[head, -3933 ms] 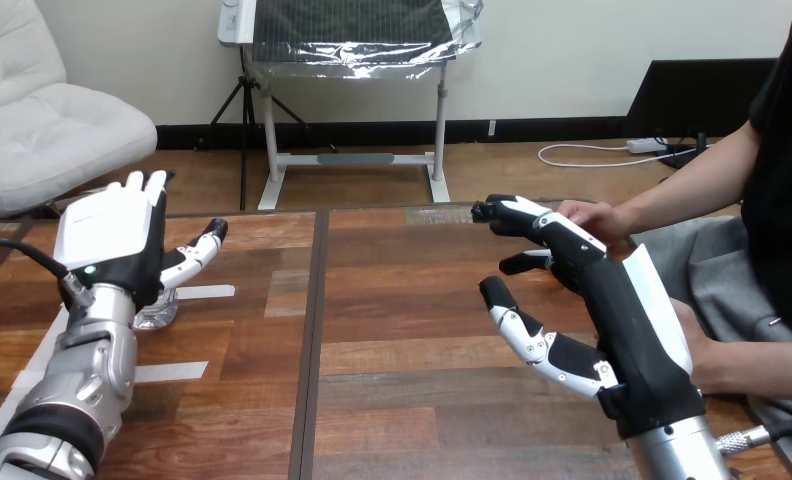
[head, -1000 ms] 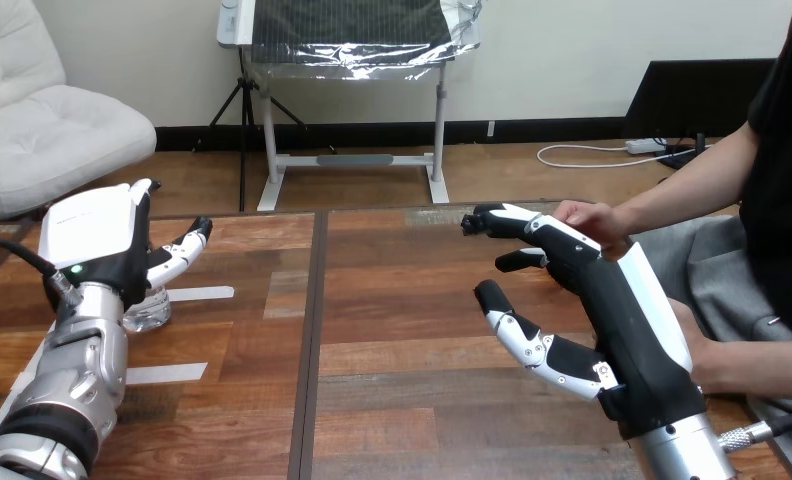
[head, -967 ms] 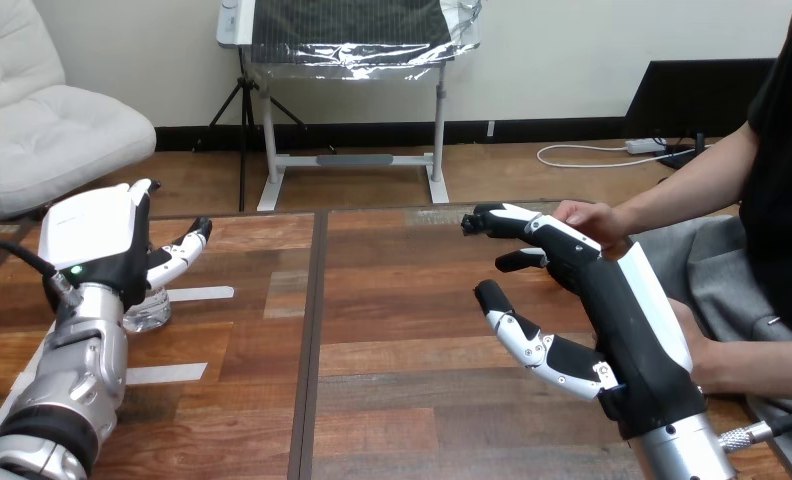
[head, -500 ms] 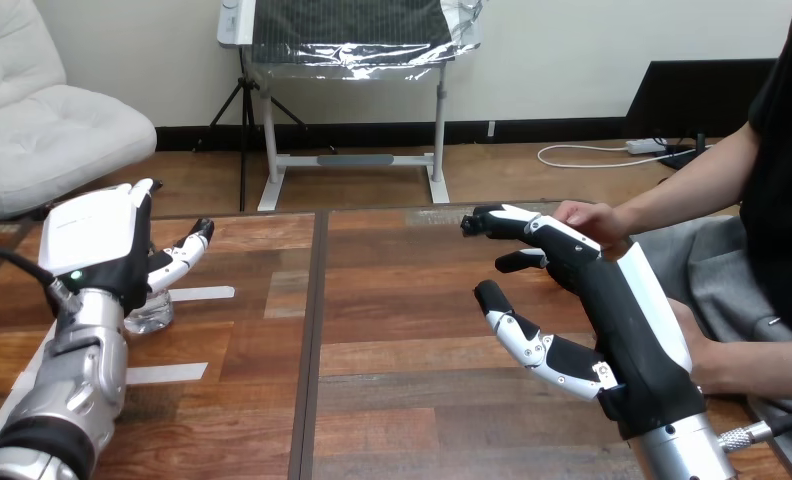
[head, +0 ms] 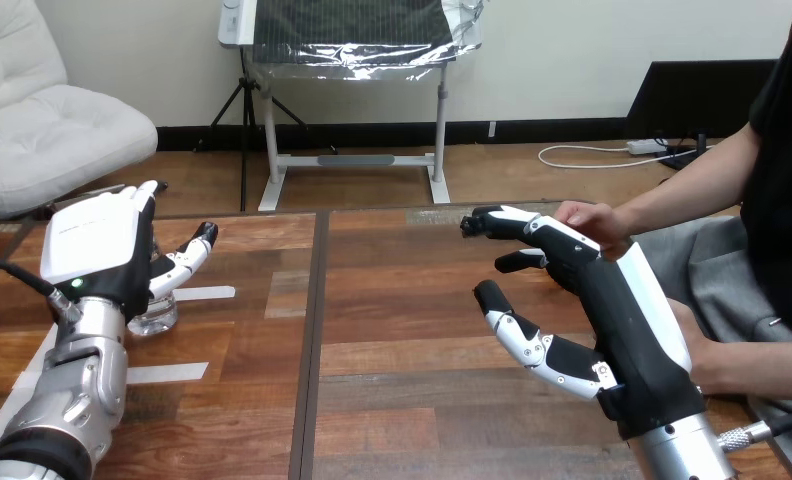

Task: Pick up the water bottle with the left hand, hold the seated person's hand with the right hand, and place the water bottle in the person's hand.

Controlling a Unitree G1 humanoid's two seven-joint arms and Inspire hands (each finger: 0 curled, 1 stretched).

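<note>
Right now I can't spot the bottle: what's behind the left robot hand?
The base of the water bottle shows below the left robot hand; its upper part is covered.

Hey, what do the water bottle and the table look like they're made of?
Water bottle: likely clear plastic, glossy; its see-through base shows beneath the left hand. Table: wood or wood-look planks, brown, with a slight sheen; grain and plank seams show, so veneer cannot be ruled out.

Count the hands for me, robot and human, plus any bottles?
Robot hands: 2, the left hand and the right hand
Person's hands: 2, the person's far hand by the right hand's fingertips, the person's near hand partly behind it
Bottles: 1, the water bottle behind the left hand
Total: 5
</note>
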